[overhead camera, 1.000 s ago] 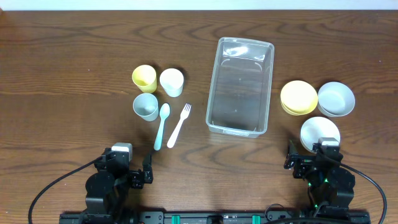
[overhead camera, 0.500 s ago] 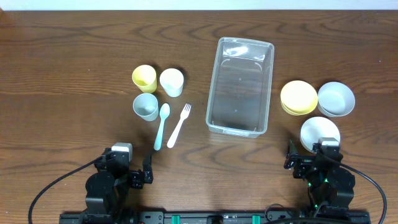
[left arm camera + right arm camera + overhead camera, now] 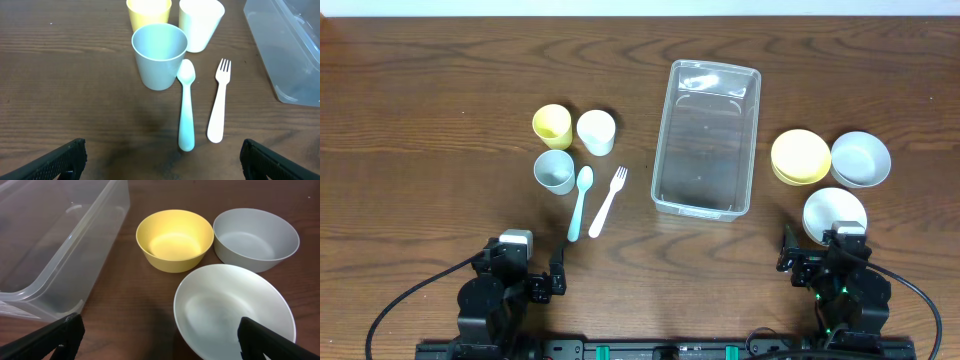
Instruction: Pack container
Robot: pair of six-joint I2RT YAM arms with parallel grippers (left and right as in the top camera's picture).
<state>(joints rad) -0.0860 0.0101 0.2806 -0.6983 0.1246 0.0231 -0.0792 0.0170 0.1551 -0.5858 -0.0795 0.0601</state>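
Note:
The clear plastic container [image 3: 706, 137] stands empty at the table's middle; its corner shows in the left wrist view [image 3: 290, 50] and its side in the right wrist view [image 3: 55, 240]. My left gripper [image 3: 162, 165] is open and empty, raised at the front left, just short of a light blue spoon [image 3: 186, 107] and a white fork [image 3: 219, 107]. My right gripper [image 3: 160, 347] is open and empty at the front right, beside a white bowl [image 3: 232, 312].
Left of the container stand a yellow cup [image 3: 552, 125], a white cup [image 3: 596, 131] and a grey-blue cup [image 3: 555, 171]. Right of it are a yellow bowl [image 3: 800, 157], a grey bowl [image 3: 861, 159] and the white bowl [image 3: 833, 212].

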